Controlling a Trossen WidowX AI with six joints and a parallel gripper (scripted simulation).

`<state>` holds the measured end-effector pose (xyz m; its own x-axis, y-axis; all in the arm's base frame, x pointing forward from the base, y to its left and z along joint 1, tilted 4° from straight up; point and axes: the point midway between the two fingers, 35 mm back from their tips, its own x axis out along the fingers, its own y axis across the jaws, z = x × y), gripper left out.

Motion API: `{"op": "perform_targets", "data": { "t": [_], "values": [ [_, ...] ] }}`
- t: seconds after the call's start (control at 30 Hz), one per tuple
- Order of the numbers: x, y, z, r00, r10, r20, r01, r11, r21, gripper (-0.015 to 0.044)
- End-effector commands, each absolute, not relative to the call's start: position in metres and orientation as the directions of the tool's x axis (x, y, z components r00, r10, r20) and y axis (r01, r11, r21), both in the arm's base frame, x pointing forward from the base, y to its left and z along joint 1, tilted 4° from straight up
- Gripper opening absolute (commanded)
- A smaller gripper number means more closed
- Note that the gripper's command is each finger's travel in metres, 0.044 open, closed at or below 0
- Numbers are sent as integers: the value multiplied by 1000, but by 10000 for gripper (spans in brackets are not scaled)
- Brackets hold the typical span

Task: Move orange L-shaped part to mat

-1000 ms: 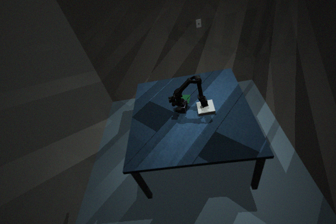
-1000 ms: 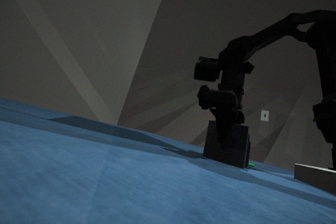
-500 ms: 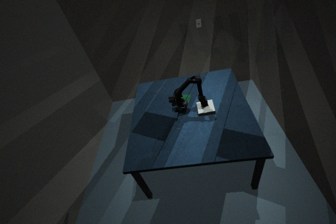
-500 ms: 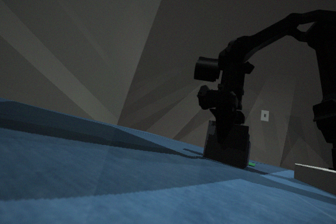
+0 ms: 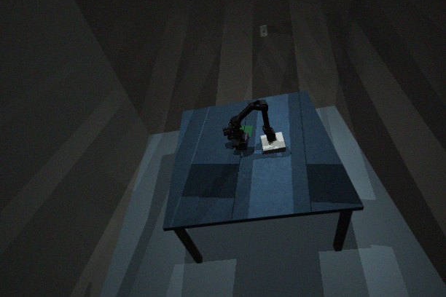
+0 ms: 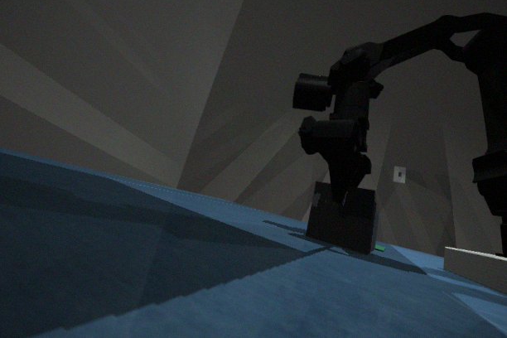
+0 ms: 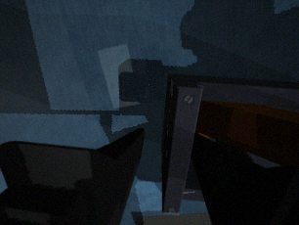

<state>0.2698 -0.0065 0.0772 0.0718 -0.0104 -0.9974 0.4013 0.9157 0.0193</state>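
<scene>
Pressing off target is the main risk I see. In the wrist view the left finger (image 7: 73, 181) hangs outside the grey tray (image 7: 178, 147), over the blue tabletop (image 7: 73, 64), while the right finger (image 7: 234, 186) sits over the pocket. If the tip lands on the tray rim, or too near the middle of the orange L-shaped part (image 7: 244, 122), the far end would not tip up; a hard push at the edge could also tilt or shove the tray.

The part lies in its pocket, mostly hidden in shadow beneath the right finger. Whether a tip touches it, I cannot tell.

In the exterior view the end effector (image 6: 341, 199) points steeply down, its tip at the tray's top face, the forearm arching up and back to the base at right. Its jaws stand partly apart, roughly midway, gripping nothing. The green mat (image 5: 248, 129) shows just beyond the tray in the top view.
</scene>
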Motion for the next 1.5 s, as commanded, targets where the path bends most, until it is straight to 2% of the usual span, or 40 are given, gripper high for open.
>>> {"op": "perform_targets", "data": {
  "t": [0.0, 0.17, 1.1, 1.13, 1.23, 1.47],
  "values": [
    [271, -10, 112, 88, -14, -996, 402, 915, 23, 180],
    [259, -15, 161, 88, -14, -996, 402, 915, 22, 180],
    [263, -14, 158, 106, -14, -994, 405, 914, 30, 180],
    [263, -15, 158, 106, -14, -994, 392, 919, 29, 206],
    [262, -21, 159, 104, -15, -994, 283, 959, 15, 280],
    [256, -46, 159, 97, -18, -995, -242, 969, -42, 280]
  ]
}}
